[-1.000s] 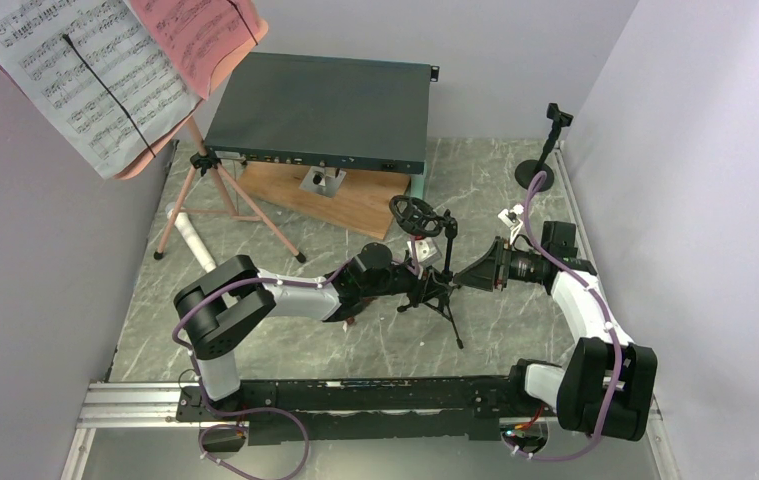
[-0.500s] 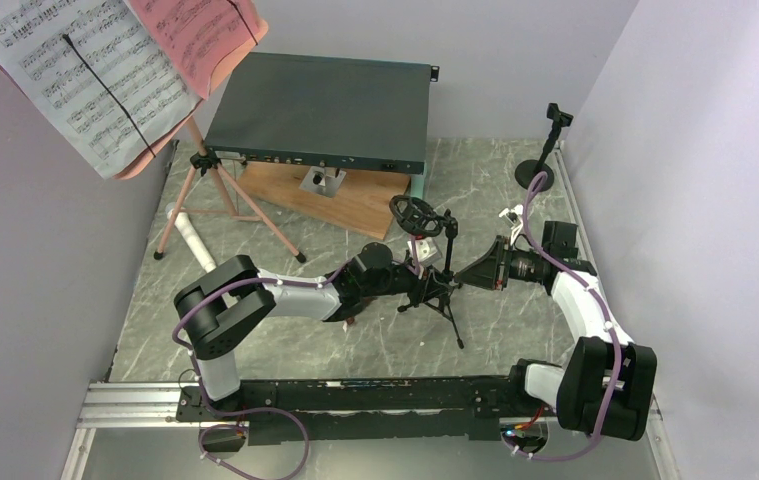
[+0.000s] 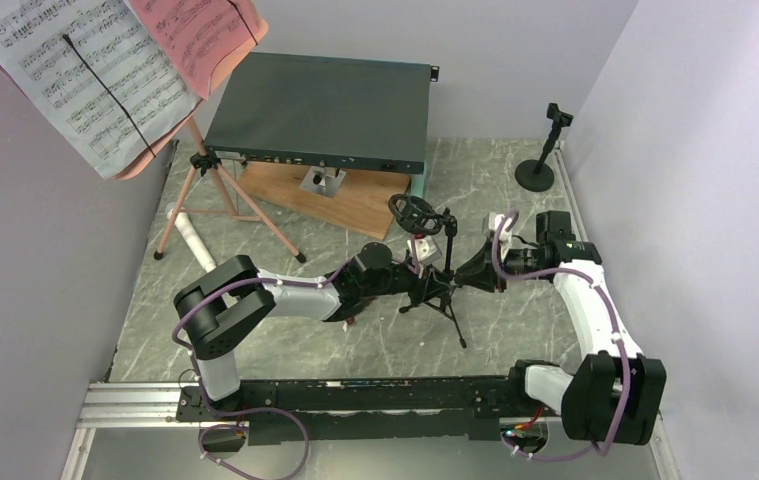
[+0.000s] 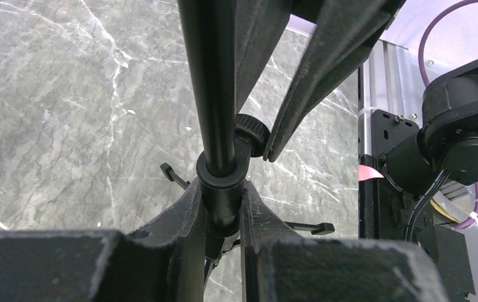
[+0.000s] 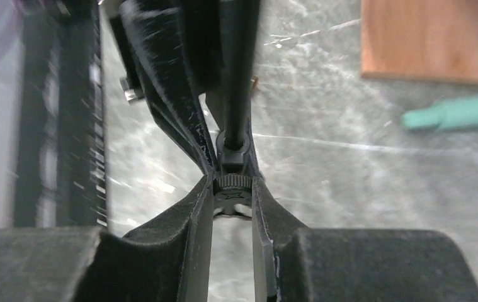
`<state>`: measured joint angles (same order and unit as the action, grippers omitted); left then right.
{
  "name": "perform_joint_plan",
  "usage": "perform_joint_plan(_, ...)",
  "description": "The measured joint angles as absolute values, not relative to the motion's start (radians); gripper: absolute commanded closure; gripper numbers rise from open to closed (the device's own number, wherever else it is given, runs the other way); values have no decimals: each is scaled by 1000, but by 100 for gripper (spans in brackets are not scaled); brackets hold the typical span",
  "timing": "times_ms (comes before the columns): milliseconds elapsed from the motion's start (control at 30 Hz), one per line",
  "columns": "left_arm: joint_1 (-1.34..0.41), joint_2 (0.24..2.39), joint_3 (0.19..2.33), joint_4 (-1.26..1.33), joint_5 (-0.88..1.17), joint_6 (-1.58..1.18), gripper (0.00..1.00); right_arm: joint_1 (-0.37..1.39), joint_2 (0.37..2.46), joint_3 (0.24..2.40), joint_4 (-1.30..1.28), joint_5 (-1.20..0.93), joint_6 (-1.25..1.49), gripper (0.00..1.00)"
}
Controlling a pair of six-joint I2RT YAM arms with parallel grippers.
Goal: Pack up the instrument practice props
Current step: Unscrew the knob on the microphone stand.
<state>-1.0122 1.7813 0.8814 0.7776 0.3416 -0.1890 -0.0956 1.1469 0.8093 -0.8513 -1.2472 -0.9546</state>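
At the far left, the pink music stand [image 3: 223,198] is upright with its sheet-music pages [image 3: 85,85] on the desk, untouched. A white tube [image 3: 189,238] lies on the surface [image 3: 255,335] just beside its legs. I judge those are later jobs.

The step in hand is at the middle of the surface: folding down the small black microphone stand [image 4: 208,82], which stands on its spread legs between my two arms. My left end effector [image 4: 221,211] is clenched on the collar at the base of the stand's pole, one finger on each side, steadying it. The left wrist view shows the pole running up from that grip.

Coming in from the right, my right end effector [image 5: 232,190] is pinched on the stand's little ribbed locking knob [image 5: 232,181], a finger pressed on either side. So both arms hold the same stand, the left as anchor and the right on the knob.

Next I expect to roll the right wrist to loosen the knob while the left keeps the collar from turning. That calls for a firm left hold and a twist square to the knob's axis, or the fingers may slip off.

Farther back, a mint tube [image 5: 453,112] lies on the surface. A second black stand [image 3: 543,152] waits upright in the far right corner, well apart from both arms.
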Motion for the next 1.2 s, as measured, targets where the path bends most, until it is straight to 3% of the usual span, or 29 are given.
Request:
perform_joint_plan(233, -1018, 1781, 884, 785, 344, -205, 100, -27, 1041, 825, -980, -1131, -1559, 98)
perform_joint_plan(433, -1018, 1782, 889, 789, 344, -205, 100, -13, 987, 798, -942, -1108, -1584, 42)
perform_joint_plan(600, -1018, 1785, 889, 786, 352, -205, 100, -10, 929, 734, -782, -1102, -1223, 22)
perform_joint_plan(867, -1018, 1792, 889, 796, 357, -206, 100, -113, 880, 677, -562, -1192, -607, 23)
perform_joint_plan(1200, -1018, 1798, 889, 808, 360, -207, 100, -167, 1039, 655, -537, -1321, -320, 42)
